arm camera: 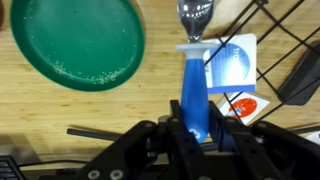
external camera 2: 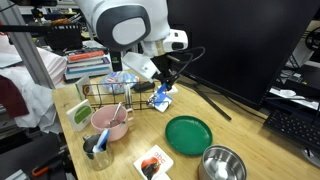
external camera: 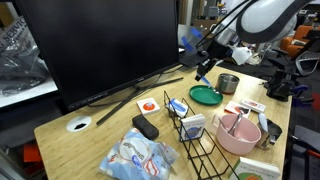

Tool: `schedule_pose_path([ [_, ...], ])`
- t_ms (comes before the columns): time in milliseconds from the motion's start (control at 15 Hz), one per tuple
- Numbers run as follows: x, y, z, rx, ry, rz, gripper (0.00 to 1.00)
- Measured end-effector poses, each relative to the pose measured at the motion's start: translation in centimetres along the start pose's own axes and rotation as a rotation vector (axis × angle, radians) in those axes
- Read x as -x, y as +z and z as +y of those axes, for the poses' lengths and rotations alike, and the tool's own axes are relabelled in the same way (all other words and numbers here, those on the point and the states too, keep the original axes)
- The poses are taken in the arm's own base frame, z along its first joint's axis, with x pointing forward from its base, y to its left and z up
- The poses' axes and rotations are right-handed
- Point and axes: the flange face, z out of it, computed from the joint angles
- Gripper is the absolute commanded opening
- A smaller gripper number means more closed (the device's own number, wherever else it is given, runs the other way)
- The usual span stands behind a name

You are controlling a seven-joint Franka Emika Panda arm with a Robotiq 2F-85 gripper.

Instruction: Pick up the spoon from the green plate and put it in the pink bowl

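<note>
Closest in: gripper [arm camera: 195,135] clenched on spoon [arm camera: 193,85] handle, held aloft just beside green plate [arm camera: 75,45]. Near plate, beside wire rack [external camera: 197,148]: pink bowl [external camera: 238,133]. Risk: spoon snagging rack wires, twisting loose.

Exterior views: elevated, facing across wooden table [external camera: 100,135] from different sides; both share green plate [external camera: 206,95] [external camera 2: 188,133]. Wrist view: close, downward.

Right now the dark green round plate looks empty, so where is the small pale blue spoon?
The spoon hangs in the gripper, right of the plate in the wrist view, beside a blue-white packet.
</note>
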Motion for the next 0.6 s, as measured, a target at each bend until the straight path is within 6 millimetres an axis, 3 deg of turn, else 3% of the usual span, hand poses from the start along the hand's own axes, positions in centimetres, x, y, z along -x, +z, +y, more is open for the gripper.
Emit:
schedule_pose_path([
  [133, 1.4, 0.1, -1.5, -0.025, -0.007, -0.015, 0.07],
  [200, 1.9, 0.1, -1.9, -0.035, -0.003, -0.02, 0.28],
  [600, 2.1, 0.2, -2.0, -0.036, -0.002, -0.024, 0.28],
])
